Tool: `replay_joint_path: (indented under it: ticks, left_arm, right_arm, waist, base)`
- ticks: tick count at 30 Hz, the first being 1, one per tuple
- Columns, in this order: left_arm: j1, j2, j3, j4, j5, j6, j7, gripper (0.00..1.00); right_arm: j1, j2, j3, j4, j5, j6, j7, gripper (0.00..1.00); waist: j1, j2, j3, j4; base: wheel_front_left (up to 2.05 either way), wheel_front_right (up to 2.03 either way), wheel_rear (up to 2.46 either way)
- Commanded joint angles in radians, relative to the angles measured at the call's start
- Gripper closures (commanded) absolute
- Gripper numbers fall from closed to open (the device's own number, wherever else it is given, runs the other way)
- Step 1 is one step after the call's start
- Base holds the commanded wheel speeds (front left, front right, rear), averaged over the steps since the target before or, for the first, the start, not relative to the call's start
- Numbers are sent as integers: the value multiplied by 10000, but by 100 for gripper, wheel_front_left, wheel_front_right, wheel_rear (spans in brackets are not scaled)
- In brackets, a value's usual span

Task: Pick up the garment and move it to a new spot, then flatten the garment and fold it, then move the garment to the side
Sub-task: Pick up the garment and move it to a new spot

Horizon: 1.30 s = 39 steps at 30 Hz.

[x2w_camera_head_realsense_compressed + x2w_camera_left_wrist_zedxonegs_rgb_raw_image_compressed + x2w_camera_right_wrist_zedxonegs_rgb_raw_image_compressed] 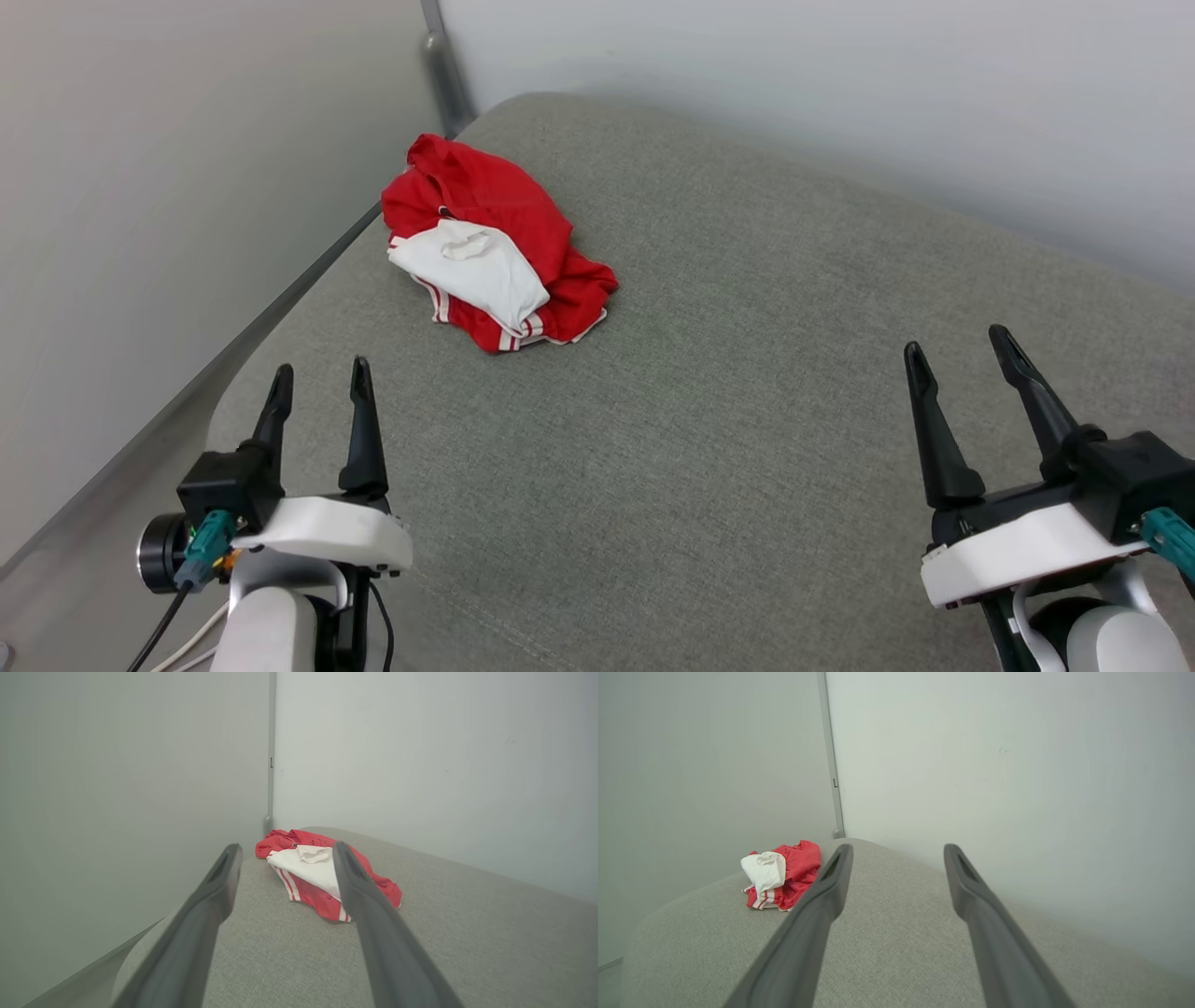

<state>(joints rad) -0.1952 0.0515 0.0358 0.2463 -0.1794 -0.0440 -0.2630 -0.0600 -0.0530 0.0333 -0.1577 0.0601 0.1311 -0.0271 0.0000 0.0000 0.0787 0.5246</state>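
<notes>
Ok, head cam: red jersey-style shirt point(495, 243) lies bunched in a heap on the far-left part of the padded grey surface point(709, 448), close to its left edge and near the corner where the two pale walls meet. White short sleeve sits on top of the heap, red-and-white striped trim showing along the near side; lettering hidden in the folds, can't read it. Left pincer point(322, 371) hovers low at the near-left, fingers apart, nothing between them, pointing roughly twd the shirt but well short of it. Right pincer point(957, 342) over at the near-right, fingers also spread wide, empty, well apart from the shirt. Left wrist cam: the shirt point(308, 872) sits dead ahead, framed between the spread fingers of the left pincer point(286, 848), w/ the right-hand finger overlapping its red edge in that view. Right wrist cam: shirt point(782, 875) off to the left of the right pincer point(899, 848), w/ bare grey fabric ahead of that pincer. Grey metal post point(446, 75) runs up the wall corner behind the heap.
</notes>
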Motion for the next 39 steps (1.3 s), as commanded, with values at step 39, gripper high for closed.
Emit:
replay_joint_path:
  ticks: [39]
  left_arm:
    - [-5819, 3365, 1275, 5949, -2334, 463, 10796, 0]
  right_arm:
    - [-2364, -558, -136, -1033, 312, -7, -172, 0]
  waist:
    - [0, 0, 4773, -4523]
  base:
    - [0, 0, 0]
